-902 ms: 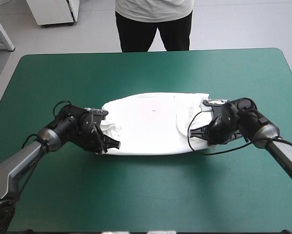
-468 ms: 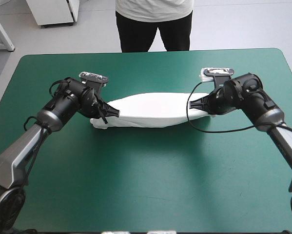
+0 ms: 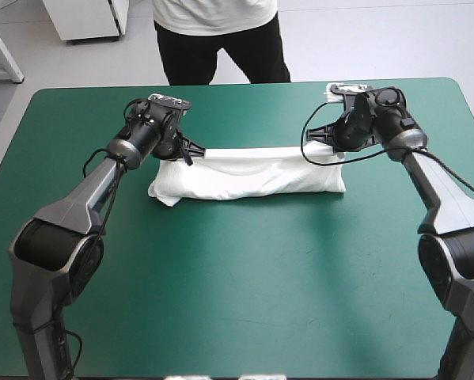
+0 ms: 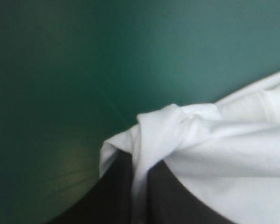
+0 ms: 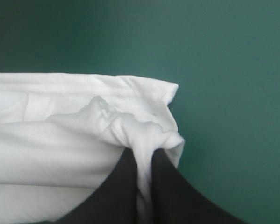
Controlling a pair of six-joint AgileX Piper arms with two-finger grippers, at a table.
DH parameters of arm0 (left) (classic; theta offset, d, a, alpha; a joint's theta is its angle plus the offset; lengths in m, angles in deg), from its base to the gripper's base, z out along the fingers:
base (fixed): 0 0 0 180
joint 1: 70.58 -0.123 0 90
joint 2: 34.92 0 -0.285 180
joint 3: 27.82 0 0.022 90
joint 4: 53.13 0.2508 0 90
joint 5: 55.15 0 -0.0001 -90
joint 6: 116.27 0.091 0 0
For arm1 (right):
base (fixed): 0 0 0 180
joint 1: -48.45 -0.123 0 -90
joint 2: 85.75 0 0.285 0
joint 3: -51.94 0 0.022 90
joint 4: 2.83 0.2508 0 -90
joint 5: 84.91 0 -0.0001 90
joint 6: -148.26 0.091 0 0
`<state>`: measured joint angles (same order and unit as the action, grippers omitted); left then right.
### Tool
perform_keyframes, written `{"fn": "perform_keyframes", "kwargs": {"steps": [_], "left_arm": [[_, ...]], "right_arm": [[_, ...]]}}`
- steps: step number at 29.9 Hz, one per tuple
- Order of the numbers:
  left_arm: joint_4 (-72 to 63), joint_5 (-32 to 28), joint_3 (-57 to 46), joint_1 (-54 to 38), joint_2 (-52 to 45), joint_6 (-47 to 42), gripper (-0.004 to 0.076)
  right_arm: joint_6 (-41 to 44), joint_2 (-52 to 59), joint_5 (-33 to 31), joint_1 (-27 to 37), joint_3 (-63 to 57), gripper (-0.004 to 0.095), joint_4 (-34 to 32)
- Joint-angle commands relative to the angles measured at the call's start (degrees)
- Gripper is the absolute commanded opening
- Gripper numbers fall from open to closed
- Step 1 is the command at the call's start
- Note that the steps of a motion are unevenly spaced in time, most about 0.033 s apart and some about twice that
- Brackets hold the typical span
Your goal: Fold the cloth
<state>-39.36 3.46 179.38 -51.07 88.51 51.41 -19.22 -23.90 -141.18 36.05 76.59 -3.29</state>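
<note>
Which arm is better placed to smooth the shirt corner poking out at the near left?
Left, probably. The left pincer grips the T-shirt at the end where that corner pokes out; the right pincer grips the opposite end. Either must let go first.

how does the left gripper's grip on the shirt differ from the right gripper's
The left gripper holds the T-shirt's left end; the right gripper holds its right end, slightly farther forward. At the left gripper the cloth bunches into a twisted lump; at the right gripper a smaller bunch sits with a straight hem just ahead. Shared: both are shut on the T-shirt, a thin strip of cloth between the fingers.
</note>
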Motion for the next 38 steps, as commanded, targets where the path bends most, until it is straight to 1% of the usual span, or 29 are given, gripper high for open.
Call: {"fn": "perform_keyframes", "kwargs": {"steps": [1,7,10,12,13,16,17,20,21,22,23,26,30,32,33,34,35,38], "left_arm": [[-0.8,-1.0,6.5,-1.4,1.1,1.6,-0.001],[-2.9,-2.6,8.4,-1.5,5.6,1.6,-0.001],[-4.4,-2.6,8.4,-1.5,7.0,1.6,-0.0008],[-5.9,-1.9,8.4,-1.5,7.6,2.1,0.001],[-7.3,-1.4,8.4,-1.5,7.7,3.0,0.0039],[-10.7,0.1,8.7,-1.5,7.7,6.0,0.0183],[-11.2,1.5,9.1,-1.5,7.6,6.3,0.0263],[-10.3,6.7,11.9,-1.5,7.1,6.0,0.0428],[-9.2,8.0,12.7,-1.5,6.8,5.7,0.0456],[-8.0,9.2,13.6,-1.5,6.1,5.5,0.0477],[-6.7,10.1,14.4,-1.5,5.3,5.1,0.0481],[-3.8,11.4,15.3,-1.5,2.0,4.2,0.048],[-3.9,13.0,15.3,-1.5,-2.5,4.2,0.0477],[-6.1,13.0,15.3,-1.4,-4.6,4.2,0.0455],[-7.6,12.7,15.3,-1.4,-5.4,4.4,0.0424],[-8.8,12.0,15.3,-1.2,-6.2,4.6,0.0372],[-9.8,11.3,15.3,-0.9,-6.8,4.9,0.0294],[-10.7,9.4,15.3,1.2,-7.4,6.7,-0.0007]], "right_arm": [[-1.2,-0.7,1.6,0.9,4.6,-0.0017,0.9],[-3.9,-5.7,1.0,1.2,6.9,-0.0017,4.8],[-5.7,-6.7,0.6,1.2,6.9,-0.0016,6.4],[-6.5,-6.7,0.5,1.2,6.9,0.0002,6.7],[-6.8,-6.7,0.5,1.2,6.9,0.0024,6.7],[-7.8,-6.7,-0.7,1.2,7.6,0.0172,7.1],[-7.7,-6.7,-1.4,1.2,8.0,0.0255,7.2],[-6.5,-6.5,-3.5,1.2,10.1,0.0425,7.4],[-6.4,-6.2,-3.9,1.2,10.9,0.0455,7.4],[-6.2,-5.7,-3.9,1.2,11.7,0.0467,7.4],[-6.2,-5.0,-3.9,1.2,12.3,0.0465,7.3],[-6.2,-2.2,-4.2,1.2,12.8,0.0463,6.1],[-5.0,1.6,-6.9,1.3,12.7,0.0459,3.5],[-4.7,3.2,-8.6,1.3,12.6,0.0458,2.4],[-4.7,3.8,-9.3,1.3,12.6,0.0458,2.0],[-4.2,4.5,-9.8,1.3,12.6,0.0458,1.2],[-3.1,5.1,-10.1,1.3,12.6,0.0458,0.5],[-1.6,6.4,-10.7,1.3,12.6,0.0458,-2.7]]}}
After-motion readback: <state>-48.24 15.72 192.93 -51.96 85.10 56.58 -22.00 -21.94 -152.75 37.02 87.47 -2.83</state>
